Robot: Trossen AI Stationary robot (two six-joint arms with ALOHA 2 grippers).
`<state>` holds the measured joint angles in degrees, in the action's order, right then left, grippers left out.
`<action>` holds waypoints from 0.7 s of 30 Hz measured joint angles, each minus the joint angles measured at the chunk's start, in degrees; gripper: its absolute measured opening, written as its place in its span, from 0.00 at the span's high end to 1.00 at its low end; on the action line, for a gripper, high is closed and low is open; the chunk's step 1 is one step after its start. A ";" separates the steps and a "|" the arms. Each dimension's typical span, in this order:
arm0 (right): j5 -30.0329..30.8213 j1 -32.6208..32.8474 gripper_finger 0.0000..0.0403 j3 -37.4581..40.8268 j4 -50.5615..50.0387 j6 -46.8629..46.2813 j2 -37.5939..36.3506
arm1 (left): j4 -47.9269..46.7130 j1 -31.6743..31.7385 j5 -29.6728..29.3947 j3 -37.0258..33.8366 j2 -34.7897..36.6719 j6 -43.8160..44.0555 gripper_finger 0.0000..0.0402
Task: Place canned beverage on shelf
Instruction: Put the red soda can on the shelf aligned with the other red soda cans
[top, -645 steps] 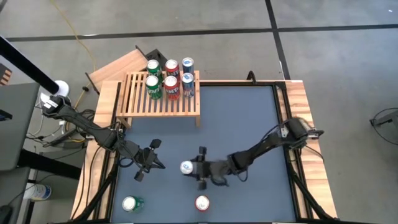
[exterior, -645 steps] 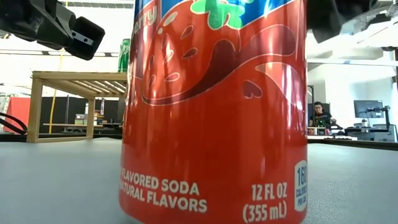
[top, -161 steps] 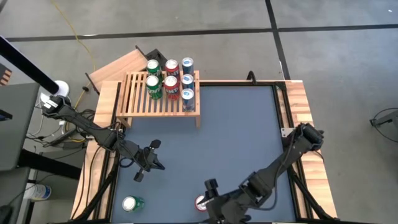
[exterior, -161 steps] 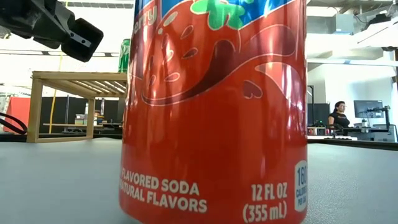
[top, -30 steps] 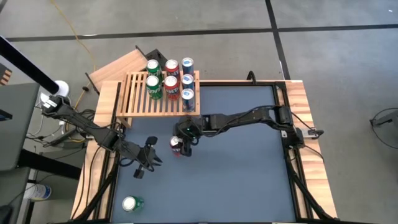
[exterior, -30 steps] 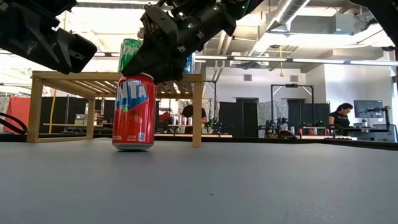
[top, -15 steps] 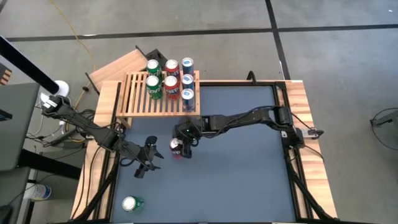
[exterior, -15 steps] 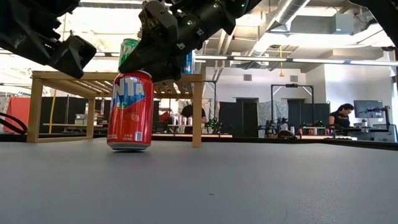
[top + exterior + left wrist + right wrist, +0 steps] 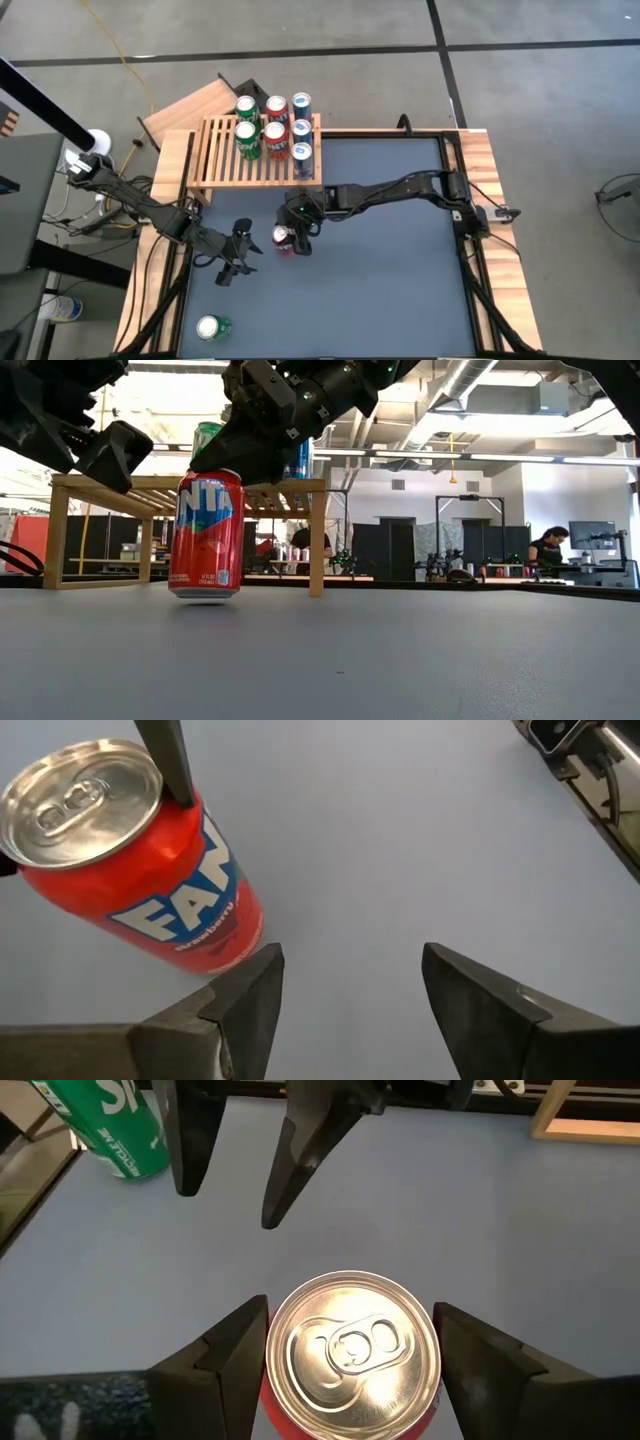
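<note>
- While our right end effector [image 9: 287,238] pinches the red can [image 9: 206,535] by its top, we see that can just above the bench [image 9: 400,290], in front of the shelf [image 9: 222,168].
- Our left end effector [image 9: 235,257] waits nearby, fingers spread.

The red can [image 9: 350,1352] has a glossy painted wall and a bright brushed-metal lid, the shelf [image 9: 225,166] is pale bare slatted wood, and the desk [image 9: 400,280] looks smooth and matt.
</note>
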<state>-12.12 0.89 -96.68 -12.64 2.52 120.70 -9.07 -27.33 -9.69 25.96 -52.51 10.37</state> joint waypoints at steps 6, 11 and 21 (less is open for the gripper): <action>-0.01 -0.02 0.36 0.00 0.09 1.46 0.00 | -0.76 0.00 -0.07 0.02 0.00 0.35 0.43; -0.02 0.00 0.33 -0.03 0.74 3.45 0.00 | -0.76 0.00 -0.09 0.02 0.00 0.41 0.43; 0.02 -0.01 0.16 -3.00 -1.20 5.53 -0.11 | -2.00 0.00 -0.19 0.02 0.00 0.42 0.43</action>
<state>-12.10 0.87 -99.68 -13.84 8.05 120.60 -11.06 -27.33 -9.88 25.98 -52.51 10.79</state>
